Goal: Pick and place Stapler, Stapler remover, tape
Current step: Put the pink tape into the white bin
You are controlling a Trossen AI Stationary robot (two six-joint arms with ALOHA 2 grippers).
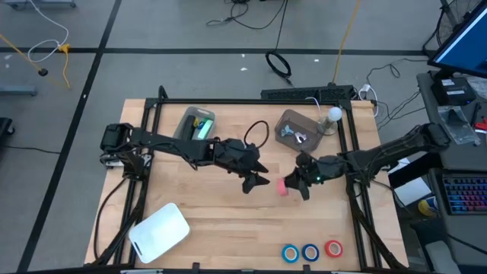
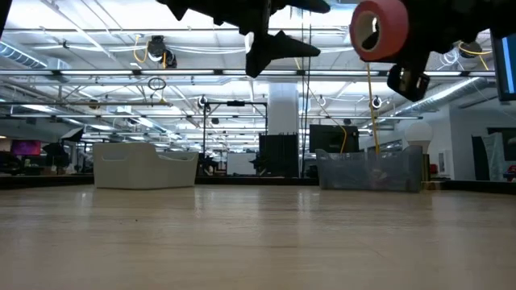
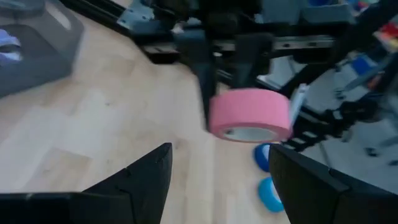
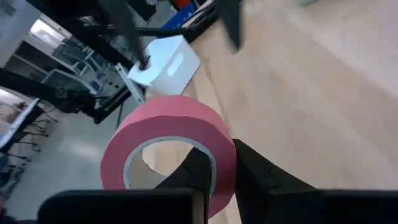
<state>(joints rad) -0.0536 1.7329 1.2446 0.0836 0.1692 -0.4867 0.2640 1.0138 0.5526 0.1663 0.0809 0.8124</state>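
High view: bench (image 1: 228, 213) carried white bin (image 1: 158, 230) at its front left | left end effector (image 1: 257, 177) hovered mid-bench, fingers wide, empty | right end effector (image 1: 293, 185) clamped pink tape (image 1: 283, 186), raised above bench centre

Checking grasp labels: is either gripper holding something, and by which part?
The right gripper holds a pink tape roll by its band, one finger inside the ring. The left gripper is open and empty.
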